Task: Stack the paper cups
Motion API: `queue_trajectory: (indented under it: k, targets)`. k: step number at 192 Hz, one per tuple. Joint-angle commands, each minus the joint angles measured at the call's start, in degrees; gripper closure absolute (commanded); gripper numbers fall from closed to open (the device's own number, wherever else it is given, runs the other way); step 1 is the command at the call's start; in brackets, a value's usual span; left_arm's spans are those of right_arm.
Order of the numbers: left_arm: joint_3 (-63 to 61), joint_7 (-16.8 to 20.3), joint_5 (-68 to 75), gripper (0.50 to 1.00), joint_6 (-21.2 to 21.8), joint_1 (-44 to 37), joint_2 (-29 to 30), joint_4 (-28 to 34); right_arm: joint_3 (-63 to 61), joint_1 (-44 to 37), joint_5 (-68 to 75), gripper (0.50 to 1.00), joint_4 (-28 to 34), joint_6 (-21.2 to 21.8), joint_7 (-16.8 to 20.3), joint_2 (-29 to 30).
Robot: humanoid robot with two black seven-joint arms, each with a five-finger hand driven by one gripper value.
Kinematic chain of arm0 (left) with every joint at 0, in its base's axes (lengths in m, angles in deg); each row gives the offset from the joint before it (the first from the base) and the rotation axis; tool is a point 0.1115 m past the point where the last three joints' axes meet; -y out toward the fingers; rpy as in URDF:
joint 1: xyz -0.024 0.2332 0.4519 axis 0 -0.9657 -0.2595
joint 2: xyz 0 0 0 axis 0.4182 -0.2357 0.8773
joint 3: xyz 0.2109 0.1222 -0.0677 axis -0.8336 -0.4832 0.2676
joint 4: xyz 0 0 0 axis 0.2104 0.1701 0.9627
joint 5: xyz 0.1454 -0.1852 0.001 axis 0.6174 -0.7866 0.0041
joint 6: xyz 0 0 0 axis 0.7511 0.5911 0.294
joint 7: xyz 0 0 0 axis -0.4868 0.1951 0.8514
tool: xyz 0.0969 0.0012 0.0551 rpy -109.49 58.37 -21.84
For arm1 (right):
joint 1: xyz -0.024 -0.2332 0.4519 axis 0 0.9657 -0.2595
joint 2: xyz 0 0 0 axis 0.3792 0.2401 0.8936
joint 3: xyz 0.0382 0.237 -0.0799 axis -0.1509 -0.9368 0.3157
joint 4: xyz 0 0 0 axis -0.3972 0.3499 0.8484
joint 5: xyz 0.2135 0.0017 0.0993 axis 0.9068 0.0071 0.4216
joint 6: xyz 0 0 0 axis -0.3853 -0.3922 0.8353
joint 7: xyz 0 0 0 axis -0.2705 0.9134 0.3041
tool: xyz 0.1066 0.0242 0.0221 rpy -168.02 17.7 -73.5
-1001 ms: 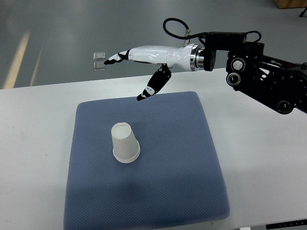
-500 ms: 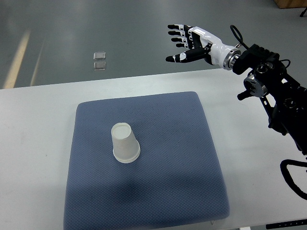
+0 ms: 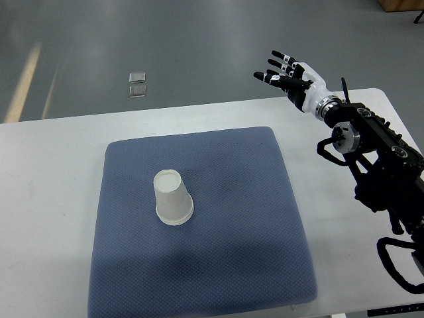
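Right hand [image 3: 289, 77] farther right than before, fingers spread, empty.

White paper cup [image 3: 173, 198], plain, no print. Cushion [image 3: 232, 252] under it blue-grey with a fine dotted weave. Tabletop [image 3: 53, 199] white. Right hand [image 3: 289, 76] white shell, black fingers with small white patches partway along; arm [image 3: 377, 159] behind it black with silver rings. Floor [image 3: 99, 40] grey, glossy, pale streak at left.
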State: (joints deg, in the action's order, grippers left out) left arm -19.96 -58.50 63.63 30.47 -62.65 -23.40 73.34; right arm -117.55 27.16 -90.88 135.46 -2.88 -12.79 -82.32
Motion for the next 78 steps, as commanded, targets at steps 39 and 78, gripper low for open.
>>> queue_trajectory:
  k: [39, 78]
  targets:
    - [0.0, 0.0, 0.0, 0.5, 0.0, 0.0, 0.0, 0.0, 0.1, 2.8, 1.1, 0.579, 0.1, -2.8, -0.3, 1.7]
    - [0.0, 0.0, 0.0, 0.5, 0.0, 0.0, 0.0, -0.1, 0.7, 3.6, 1.0, 0.579, 0.2, -2.5, -0.2, 1.7]
